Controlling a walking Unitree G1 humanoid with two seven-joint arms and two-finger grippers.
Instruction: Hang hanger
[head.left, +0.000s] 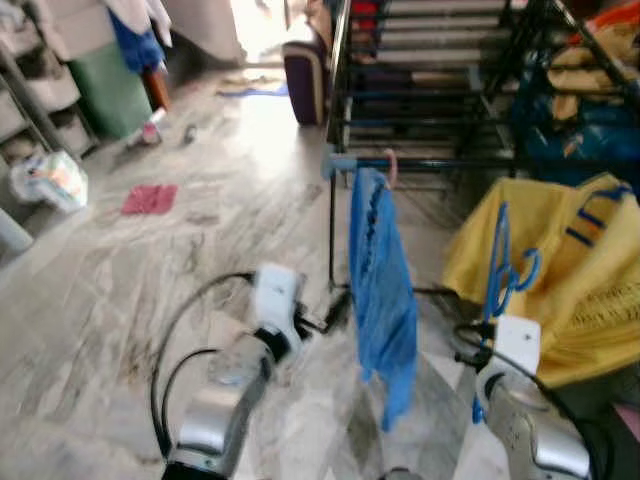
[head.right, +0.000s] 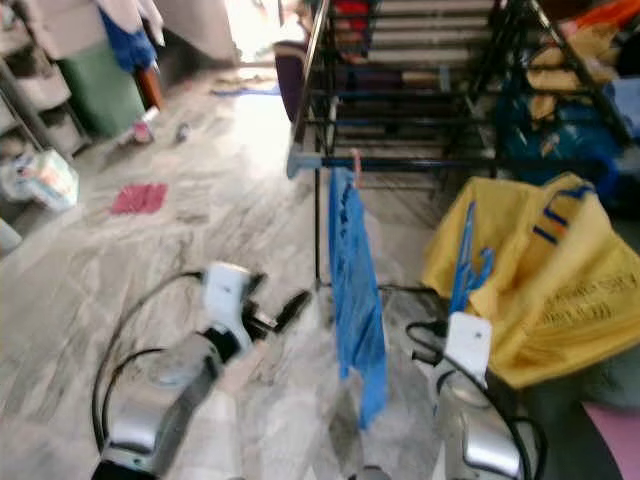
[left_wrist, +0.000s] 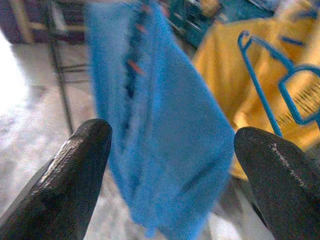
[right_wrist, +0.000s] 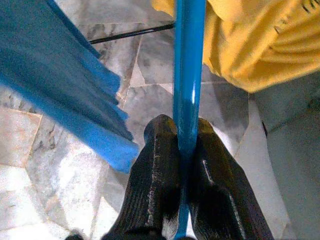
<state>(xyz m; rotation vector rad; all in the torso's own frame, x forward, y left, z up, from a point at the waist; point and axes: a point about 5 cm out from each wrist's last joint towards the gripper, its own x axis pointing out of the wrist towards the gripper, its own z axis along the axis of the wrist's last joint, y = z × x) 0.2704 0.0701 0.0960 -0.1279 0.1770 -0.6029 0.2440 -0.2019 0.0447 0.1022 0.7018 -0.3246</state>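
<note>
My right gripper (right_wrist: 186, 134) is shut on the lower bar of a blue plastic hanger (head.left: 507, 265), which stands upright above my right wrist, in front of a yellow bag (head.left: 590, 270). My left gripper (left_wrist: 170, 165) is open, its two black fingers (left_wrist: 82, 165) spread and empty, pointing at a blue garment (head.left: 385, 290). That garment hangs from a pink hanger hook (head.left: 390, 166) on the front rail of a black drying rack (head.left: 430, 160). In the head views the left gripper (head.right: 290, 308) sits low, just left of the garment's lower part.
More clothes lie in a heap behind the rack at the back right. A dark purple sofa (head.left: 305, 80) stands behind the rack. On the marble floor lie a red cloth (head.left: 149, 199) and a white plastic bag (head.left: 50, 180), beside shelves (head.left: 35, 100) on the left.
</note>
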